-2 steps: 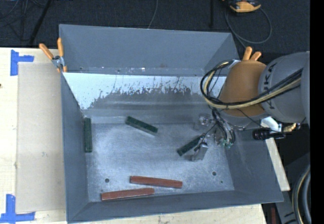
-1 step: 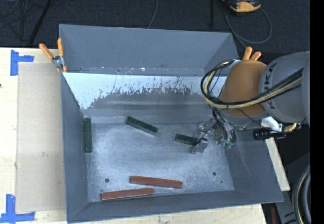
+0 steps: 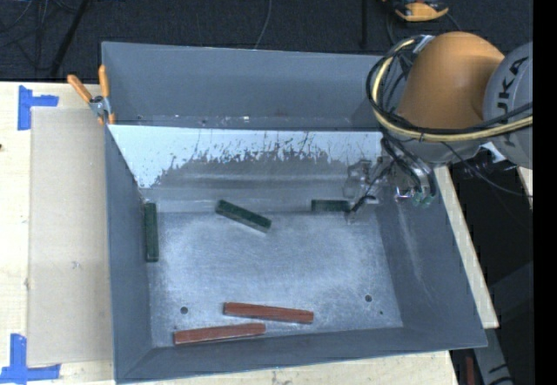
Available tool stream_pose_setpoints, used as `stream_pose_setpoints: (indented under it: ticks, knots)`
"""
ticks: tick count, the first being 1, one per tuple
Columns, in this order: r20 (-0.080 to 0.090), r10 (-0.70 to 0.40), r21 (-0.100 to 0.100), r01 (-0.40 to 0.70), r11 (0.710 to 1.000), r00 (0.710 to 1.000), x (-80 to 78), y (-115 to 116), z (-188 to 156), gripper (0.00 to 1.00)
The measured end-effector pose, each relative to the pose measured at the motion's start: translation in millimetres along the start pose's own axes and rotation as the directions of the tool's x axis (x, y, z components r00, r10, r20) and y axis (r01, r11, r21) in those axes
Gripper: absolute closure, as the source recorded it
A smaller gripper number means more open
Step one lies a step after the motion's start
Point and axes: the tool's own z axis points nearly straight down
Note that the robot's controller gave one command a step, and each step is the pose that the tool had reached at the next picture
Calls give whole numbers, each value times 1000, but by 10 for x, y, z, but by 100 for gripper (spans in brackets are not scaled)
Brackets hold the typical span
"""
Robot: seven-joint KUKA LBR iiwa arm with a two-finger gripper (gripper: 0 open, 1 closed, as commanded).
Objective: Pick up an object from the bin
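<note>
My gripper (image 3: 364, 190) is low at the back right of the bin, under the arm's orange dome. A short dark green bar (image 3: 328, 206) lies flat on the floor just left of it, its right end right at the gripper's tip. Whether the two touch I cannot tell. A longer dark green bar (image 3: 244, 215) lies at a slant further left, near the middle of the back.
A third dark green bar (image 3: 150, 232) lies along the left wall. Two red-brown bars (image 3: 267, 313) (image 3: 218, 334) lie near the front wall. The bin's sloping right wall is close beside the gripper.
</note>
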Motion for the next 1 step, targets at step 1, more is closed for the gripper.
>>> stream_pose_setpoints:
  ticks: [1]
  knots:
    - [0,-256,-1,256,967,967,-196,258,-759,100]
